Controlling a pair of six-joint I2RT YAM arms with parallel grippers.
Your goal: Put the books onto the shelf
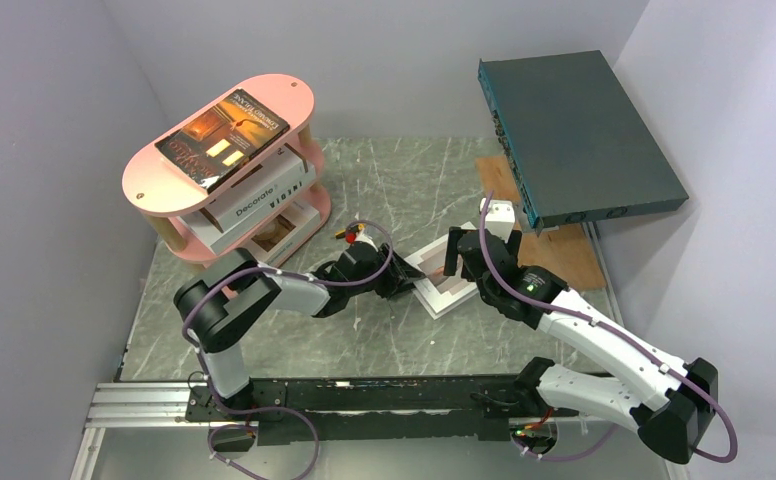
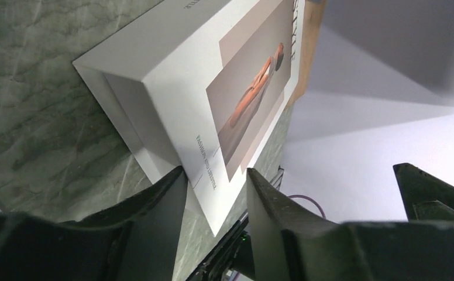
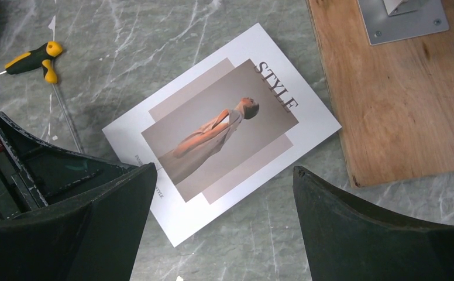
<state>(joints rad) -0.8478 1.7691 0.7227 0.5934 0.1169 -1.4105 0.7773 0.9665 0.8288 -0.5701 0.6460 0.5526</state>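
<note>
A white book point(image 3: 224, 129) titled "STYLE" lies on the grey table point(image 1: 384, 180). One of its corners point(image 2: 213, 193) sits between the fingers of my left gripper point(image 2: 213, 171), which stands partly closed around it. From the top view this gripper point(image 1: 407, 283) is at the book's left edge point(image 1: 442, 292). My right gripper point(image 3: 224, 168) hovers wide open above the same book, touching nothing. The pink shelf point(image 1: 154, 175) stands at the back left. An orange-brown book point(image 1: 224, 135) lies on its top tier, a white "Decorate" book point(image 1: 264, 190) on the middle tier, and another book point(image 1: 276, 232) on the lowest.
A large dark teal box point(image 1: 579, 135) leans at the back right above a wooden board point(image 3: 400, 88). A yellow-and-black screwdriver point(image 3: 37, 58) lies on the table just left of the book. White walls close in the table on three sides.
</note>
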